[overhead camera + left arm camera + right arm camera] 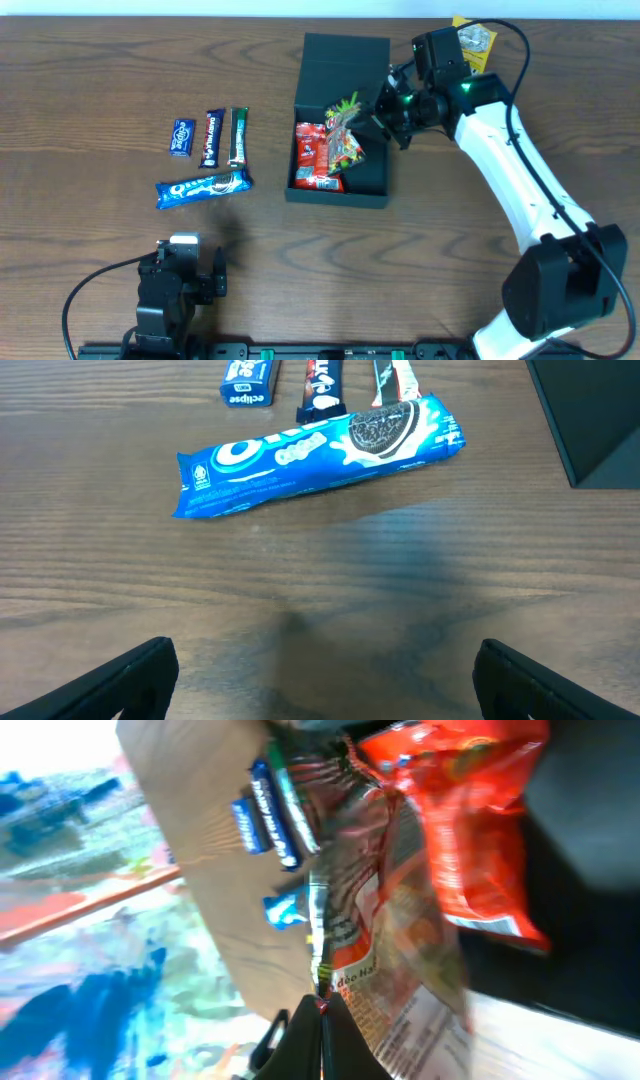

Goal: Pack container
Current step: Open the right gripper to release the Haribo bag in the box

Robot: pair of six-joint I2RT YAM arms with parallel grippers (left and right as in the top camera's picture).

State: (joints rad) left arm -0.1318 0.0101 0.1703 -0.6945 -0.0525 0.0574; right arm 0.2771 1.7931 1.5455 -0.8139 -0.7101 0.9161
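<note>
Nearest me, my left claw (325, 682) hangs low over bare counter (90, 230), its jaws spread wide with nothing between them. Just beyond it lies an Oreo pack (203, 187), flat and slightly askew. Past that, three smaller snacks sit side by side, close but apart: a blue pack (181, 136), a dark bar (213, 137) and a green bar (237, 136), the last nearest the container.

The container (375, 172) stands open on the counter right of those snacks, about mid-depth, with its lid (345, 60) folded back on the far side. Red packets (310, 152) lie along its left half.

My right claw (322, 1012) reaches in from the container's right side, pinched fully together on the sealed edge of a clear bag (345, 138) of colourful sweets. The bag hangs over the container's middle, overlapping the red packets; I cannot tell whether it touches them.

Farthest back, behind the right arm, a yellow packet (473, 38) lies near the counter's edge.
</note>
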